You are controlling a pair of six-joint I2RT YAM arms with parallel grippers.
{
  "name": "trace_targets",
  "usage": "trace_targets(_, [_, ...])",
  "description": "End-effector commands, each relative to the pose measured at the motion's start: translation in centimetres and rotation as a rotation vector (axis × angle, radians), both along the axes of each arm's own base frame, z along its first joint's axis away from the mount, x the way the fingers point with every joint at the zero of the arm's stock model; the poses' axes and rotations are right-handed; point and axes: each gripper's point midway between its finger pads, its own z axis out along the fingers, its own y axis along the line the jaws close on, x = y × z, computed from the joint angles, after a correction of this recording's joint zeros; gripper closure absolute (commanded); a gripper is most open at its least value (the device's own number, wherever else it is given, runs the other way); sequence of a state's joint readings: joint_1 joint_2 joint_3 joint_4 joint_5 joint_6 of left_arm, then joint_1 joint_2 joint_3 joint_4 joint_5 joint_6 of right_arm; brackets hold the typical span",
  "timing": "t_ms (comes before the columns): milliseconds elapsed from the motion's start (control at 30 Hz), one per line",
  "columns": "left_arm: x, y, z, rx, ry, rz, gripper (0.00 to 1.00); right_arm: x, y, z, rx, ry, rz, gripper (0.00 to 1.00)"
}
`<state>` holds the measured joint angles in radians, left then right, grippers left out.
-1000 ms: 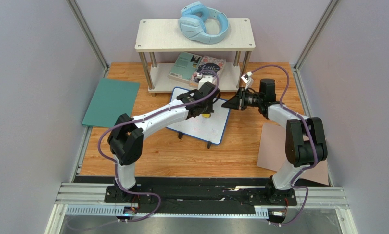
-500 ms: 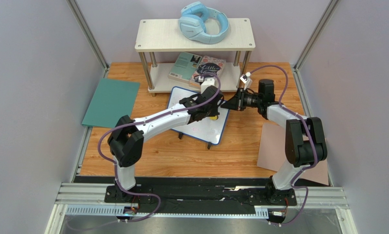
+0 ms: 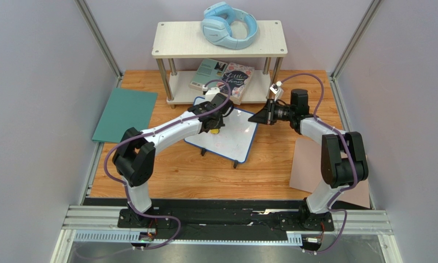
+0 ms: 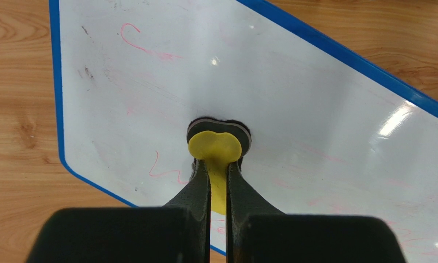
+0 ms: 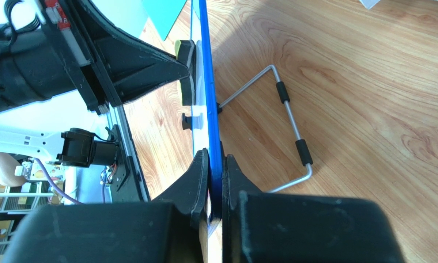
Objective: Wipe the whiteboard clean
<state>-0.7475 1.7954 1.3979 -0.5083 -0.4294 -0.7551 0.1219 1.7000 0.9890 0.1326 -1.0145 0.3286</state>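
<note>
Swept leftward across whiteboard [image 3: 237, 139], propped on stand, with left claw [image 4: 218, 174] clamped on eraser [image 4: 215, 147]. Steadied by right claw [image 5: 215, 164] pinching rim. Needs further passes over pink marks [image 4: 166, 172].

The whiteboard [image 4: 292, 109] is glossy, the table [image 4: 18, 109] smooth wood grain, the stand [image 5: 292, 120] bare metal wire

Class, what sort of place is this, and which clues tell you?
Probably a robot test cell: left arm and right arm bolted to a metal rail, plain walls enclosing the table, props like the whiteboard and headphones.
</note>
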Motion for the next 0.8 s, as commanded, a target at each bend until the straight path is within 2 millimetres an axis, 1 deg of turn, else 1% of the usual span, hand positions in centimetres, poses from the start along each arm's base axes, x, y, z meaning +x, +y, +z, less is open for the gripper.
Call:
trace_targets(0, [-1.8, -8.7, -0.6, -0.036, 0.008, -0.179, 1.0, 1.1, -1.0, -3.3, -0.15, -0.075, -0.056, 1.0])
trace_targets(33, [-3.1, -10.5, -1.5, -0.033, 0.024, -0.217, 1.0, 1.1, -1.0, -3.3, -0.151, -0.075, -0.057, 1.0])
trace_targets(67, [-3.7, -11.8, -1.5, -0.04, 0.025, -0.238, 1.0, 1.1, -1.0, -3.4, -0.15, -0.073, -0.057, 1.0])
trace_targets(100, [-4.0, -13.1, -1.0, -0.064, 0.02, -0.255, 1.0, 1.1, -1.0, -3.3, -0.151, -0.075, -0.057, 1.0])
trace_targets(133, [-4.5, -14.0, -1.7, -0.064, 0.032, -0.267, 1.0, 1.1, -1.0, -3.4, -0.15, -0.072, -0.057, 1.0])
trace_targets(167, [-5.5, -15.2, -2.0, -0.066, 0.041, -0.294, 1.0, 1.1, -1.0, -3.3, -0.15, -0.073, -0.057, 1.0])
trace_targets(200, [-6.0, -16.0, -1.8, -0.083, 0.046, -0.31, 1.0, 1.1, -1.0, -3.3, -0.15, -0.073, -0.057, 1.0])
trace_targets(233, [-6.5, -16.7, -2.4, -0.082, 0.057, -0.32, 1.0, 1.1, -1.0, -3.3, -0.15, -0.071, -0.058, 1.0])
trace_targets(267, [-7.3, -17.4, -2.5, -0.095, 0.065, -0.326, 1.0, 1.2, -1.0, -3.3, -0.15, -0.072, -0.059, 1.0])
trace_targets(433, [-8.7, -19.1, -3.1, -0.137, 0.098, -0.347, 1.0, 1.2, -1.0, -3.3, -0.152, -0.075, -0.062, 1.0])
trace_targets(500, [-8.8, -18.8, -3.4, -0.129, 0.107, -0.328, 1.0, 1.2, -1.0, -3.5, -0.154, -0.07, -0.063, 1.0])
trace_targets(533, [-8.7, -18.3, -3.5, -0.117, 0.107, -0.31, 1.0, 1.3, -1.1, -3.4, -0.153, -0.069, -0.065, 1.0])
trace_targets(600, [-8.7, -16.6, -4.0, -0.065, 0.101, -0.268, 1.0, 1.2, -1.0, -3.4, -0.153, -0.069, -0.063, 1.0])
trace_targets(633, [-8.4, -15.9, -3.5, -0.062, 0.091, -0.253, 1.0, 1.2, -1.0, -3.3, -0.151, -0.072, -0.062, 1.0])
trace_targets(667, [-8.2, -15.2, -3.5, -0.058, 0.09, -0.241, 1.0, 1.3, -1.0, -3.3, -0.15, -0.073, -0.063, 1.0])
trace_targets(700, [-8.2, -14.0, -3.5, -0.049, 0.089, -0.224, 1.0, 1.3, -1.0, -3.3, -0.151, -0.074, -0.062, 1.0])
trace_targets(767, [-7.3, -12.6, -3.1, -0.057, 0.074, -0.191, 1.0, 1.3, -1.1, -3.4, -0.152, -0.071, -0.064, 1.0])
